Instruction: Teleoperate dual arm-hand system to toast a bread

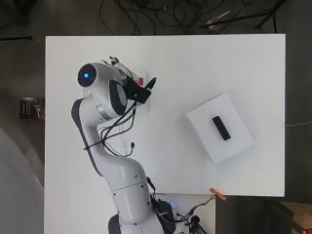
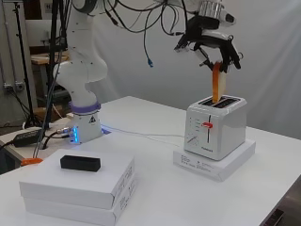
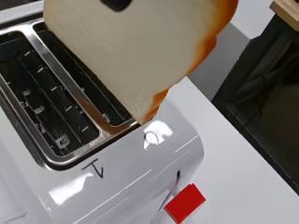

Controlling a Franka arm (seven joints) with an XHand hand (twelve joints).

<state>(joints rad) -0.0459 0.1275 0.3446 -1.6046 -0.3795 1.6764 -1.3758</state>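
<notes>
One white table (image 2: 155, 197) carries a white two-slot toaster (image 2: 214, 127) before a pale wall. The black and white hand (image 2: 209, 40) pinches a tan bread slice (image 2: 218, 84) whose lower end is just above a slot; overhead, the arm hides both.

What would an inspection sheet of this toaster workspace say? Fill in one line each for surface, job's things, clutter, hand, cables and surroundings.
Surface: white table.
Job's things: bread slice held upright above the white toaster, lower edge at a slot; toaster stands on a flat white box; red lever up.
Clutter: black block on stacked white boxes.
Hand: hand pinches the slice's top.
Cables: loops hang from the arm; one white lead crosses the table.
Surroundings: dark floor, cables beyond the table.
</notes>
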